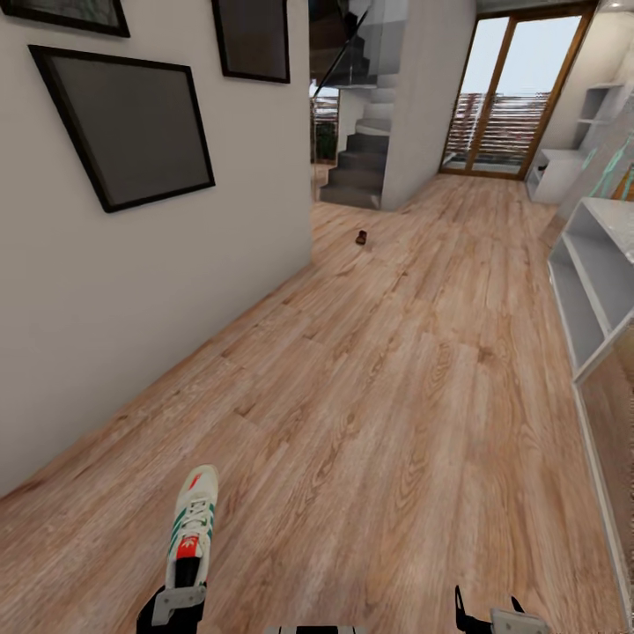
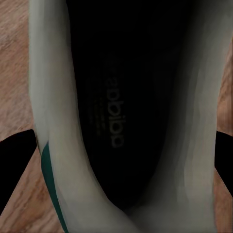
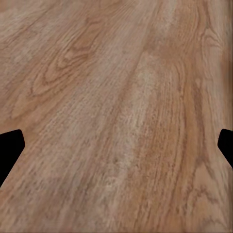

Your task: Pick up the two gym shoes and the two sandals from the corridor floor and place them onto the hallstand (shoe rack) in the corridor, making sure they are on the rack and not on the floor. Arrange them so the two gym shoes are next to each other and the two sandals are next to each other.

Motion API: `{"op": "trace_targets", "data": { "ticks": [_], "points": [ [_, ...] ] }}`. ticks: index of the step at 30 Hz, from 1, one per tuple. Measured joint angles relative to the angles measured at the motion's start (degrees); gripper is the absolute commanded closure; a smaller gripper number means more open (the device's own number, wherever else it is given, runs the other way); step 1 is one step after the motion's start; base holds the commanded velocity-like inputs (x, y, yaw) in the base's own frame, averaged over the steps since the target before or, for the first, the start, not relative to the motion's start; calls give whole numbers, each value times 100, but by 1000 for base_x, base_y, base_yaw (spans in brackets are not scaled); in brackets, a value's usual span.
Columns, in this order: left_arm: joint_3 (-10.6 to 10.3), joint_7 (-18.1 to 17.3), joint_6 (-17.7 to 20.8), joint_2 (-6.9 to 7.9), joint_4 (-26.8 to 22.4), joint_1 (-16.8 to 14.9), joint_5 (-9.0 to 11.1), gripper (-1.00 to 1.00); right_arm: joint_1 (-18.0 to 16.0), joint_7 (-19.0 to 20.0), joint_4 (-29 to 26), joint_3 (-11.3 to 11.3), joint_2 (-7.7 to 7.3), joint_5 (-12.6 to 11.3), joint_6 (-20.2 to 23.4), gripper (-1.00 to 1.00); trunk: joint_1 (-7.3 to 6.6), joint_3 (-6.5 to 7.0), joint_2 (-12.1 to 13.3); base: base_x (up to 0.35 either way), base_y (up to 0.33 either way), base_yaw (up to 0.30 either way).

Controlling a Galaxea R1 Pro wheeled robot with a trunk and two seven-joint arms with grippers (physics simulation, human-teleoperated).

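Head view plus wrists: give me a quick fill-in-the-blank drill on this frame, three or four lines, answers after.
1. The left gripper is at the heel of a white gym shoe with ____ side stripes.
2. A small dark sandal lies on the corridor floor far ahead, near the ____.
3. The hallstand stands along the robot's ____ side.
4. The right gripper holds ____.

Answers: green; stairs; right; nothing

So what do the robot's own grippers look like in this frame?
Left gripper: black fingers on a light grey bracket plate. Right gripper: thin black pointed finger beside a similar light grey block. In the wrist views, the fingertips show as plain black wedges; no cables or markings visible.
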Motion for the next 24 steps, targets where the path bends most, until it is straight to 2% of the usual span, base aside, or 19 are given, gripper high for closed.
{"op": "trace_targets", "data": {
  "ticks": [5, 24],
  "points": [
    [-1, 2, -5, -8, 0, 2, 0, 100, 0, -2, 1, 0, 0, -4, 0, -100, -1, 33, 0, 96, -4, -86],
    [3, 5, -5, -16, 7, 5, 34, 100, 0, 2, -1, 7, 17, 5, -2, -100, -3, 38, 0, 305, -162, -3]
  ]
}}
